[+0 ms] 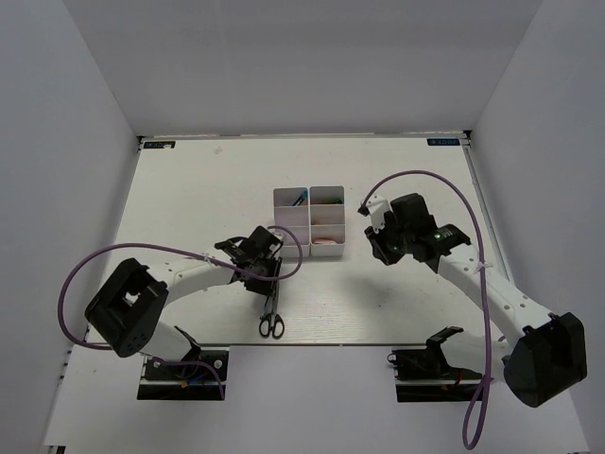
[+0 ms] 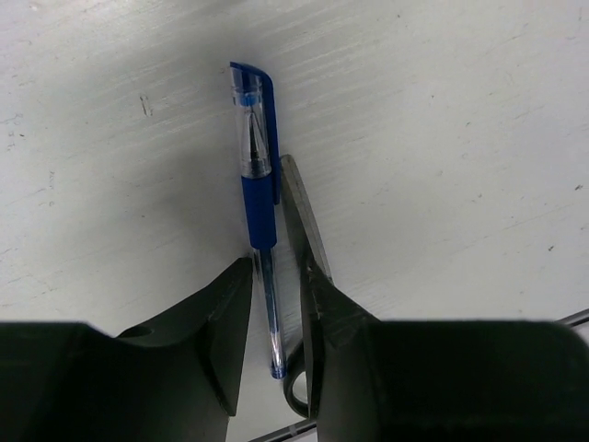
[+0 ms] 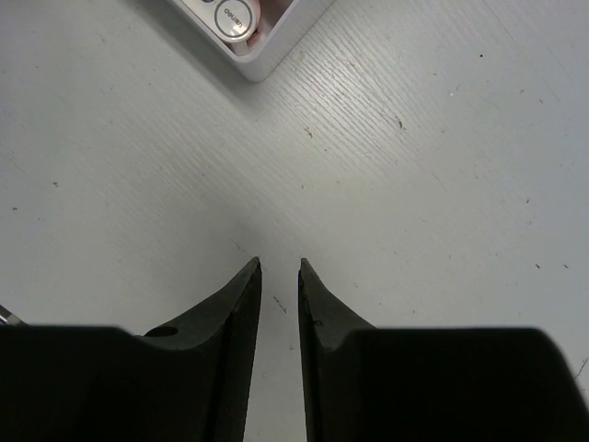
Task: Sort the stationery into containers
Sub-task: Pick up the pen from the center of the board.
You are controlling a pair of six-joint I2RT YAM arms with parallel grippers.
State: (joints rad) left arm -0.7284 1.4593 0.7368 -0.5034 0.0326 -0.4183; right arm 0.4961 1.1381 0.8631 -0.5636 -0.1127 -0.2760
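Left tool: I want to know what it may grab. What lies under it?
Under the left tool a blue pen lies between the fingers, black-handled scissors close beside. One finger covers the scissors' middle.

Left gripper point(image 2: 279, 272): pen point(image 2: 259, 184) lies in the gap between the jaws and runs straight ahead, clip end farthest out. Scissors point(image 2: 302, 216) lie just beside the pen on its right, blade alongside it, passing under the right jaw, handle loop back beneath the gripper. Both flat on the table point(image 2: 460, 138).
Right gripper point(image 3: 279, 267): jaws over the table; corner of the bins point(image 3: 269, 53) ahead, slightly left of the gap, well apart.
Top view: bins sit ahead of both grippers, between them.
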